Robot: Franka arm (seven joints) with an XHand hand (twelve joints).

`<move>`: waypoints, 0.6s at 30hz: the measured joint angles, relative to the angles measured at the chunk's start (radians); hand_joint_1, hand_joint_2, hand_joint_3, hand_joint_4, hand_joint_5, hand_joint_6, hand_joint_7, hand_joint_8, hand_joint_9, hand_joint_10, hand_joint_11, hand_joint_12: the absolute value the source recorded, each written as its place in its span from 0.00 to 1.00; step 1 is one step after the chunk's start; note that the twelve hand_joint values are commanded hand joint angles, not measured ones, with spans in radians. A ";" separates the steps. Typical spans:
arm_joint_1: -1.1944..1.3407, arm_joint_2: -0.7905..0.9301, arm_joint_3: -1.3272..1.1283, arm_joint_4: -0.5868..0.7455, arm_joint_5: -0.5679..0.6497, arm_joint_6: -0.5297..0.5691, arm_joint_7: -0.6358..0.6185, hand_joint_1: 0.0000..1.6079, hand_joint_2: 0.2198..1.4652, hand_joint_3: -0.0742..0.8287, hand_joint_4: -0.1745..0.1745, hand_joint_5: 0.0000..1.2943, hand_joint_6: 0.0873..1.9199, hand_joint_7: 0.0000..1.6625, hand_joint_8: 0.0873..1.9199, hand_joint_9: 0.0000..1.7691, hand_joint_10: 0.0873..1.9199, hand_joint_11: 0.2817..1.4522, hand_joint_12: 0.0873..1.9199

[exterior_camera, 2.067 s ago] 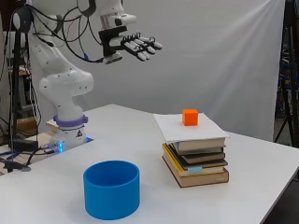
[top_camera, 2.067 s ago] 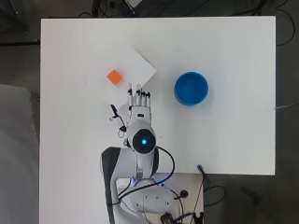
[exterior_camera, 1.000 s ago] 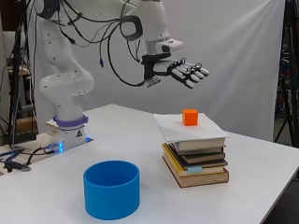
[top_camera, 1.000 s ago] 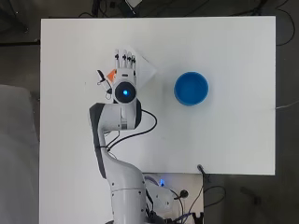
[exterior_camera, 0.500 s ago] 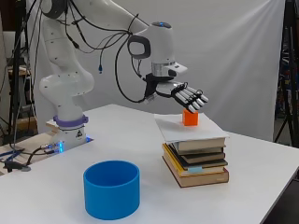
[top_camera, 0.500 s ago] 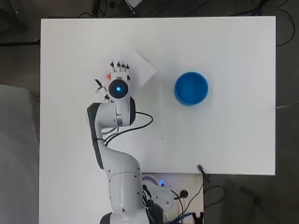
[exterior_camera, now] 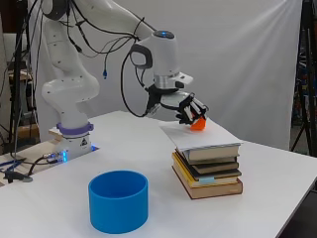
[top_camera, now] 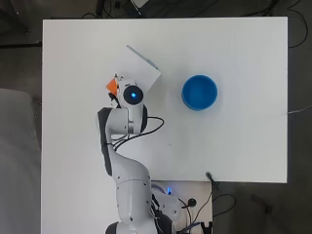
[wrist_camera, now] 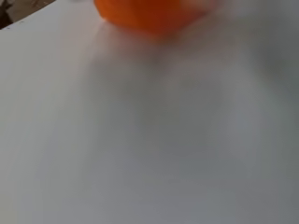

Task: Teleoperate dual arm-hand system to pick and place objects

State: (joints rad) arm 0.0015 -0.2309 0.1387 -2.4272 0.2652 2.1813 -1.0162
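Observation:
An orange cube (exterior_camera: pixel 198 124) sits on the white top cover (exterior_camera: pixel 208 137) of a stack of books (exterior_camera: pixel 208 171). The hand (exterior_camera: pixel 187 110) reaches down over the cube from the left, its dark fingers curled round it. The cube looks tilted between the fingers. From overhead, only a corner of the cube (top_camera: pixel 112 87) shows beside the arm's wrist, which hides the hand. The wrist view is filled by the white cover (wrist_camera: pixel 149 140), with the cube (wrist_camera: pixel 149 14) very close at one edge.
A blue round bowl (top_camera: pixel 199 92) stands on the white table (top_camera: pixel 234 48) to the right of the books; in the side view the bowl (exterior_camera: pixel 118 201) is at the front. The arm's base (exterior_camera: pixel 74 141) and cables are at the left.
The hand came down from high above the table to the book stack with straight fingers, then curled them round the orange cube, which now looks tilted.

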 joint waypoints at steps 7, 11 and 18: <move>0.003 -0.053 -0.006 0.076 0.010 -0.041 -0.018 0.62 0.73 0.08 1.00 0.73 0.51 0.77 0.99 0.88 1.00 0.73 0.94; -0.001 -0.096 -0.022 0.135 -0.033 -0.066 0.058 0.62 0.73 0.08 1.00 0.73 0.52 0.80 0.98 0.90 1.00 0.78 0.93; -0.022 -0.182 -0.092 0.131 -0.170 -0.057 0.113 0.62 0.73 0.08 1.00 0.73 0.52 0.83 0.97 0.93 1.00 0.84 0.92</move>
State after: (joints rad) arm -0.0201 -0.4124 0.0471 -2.2964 0.0955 2.1241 -0.9031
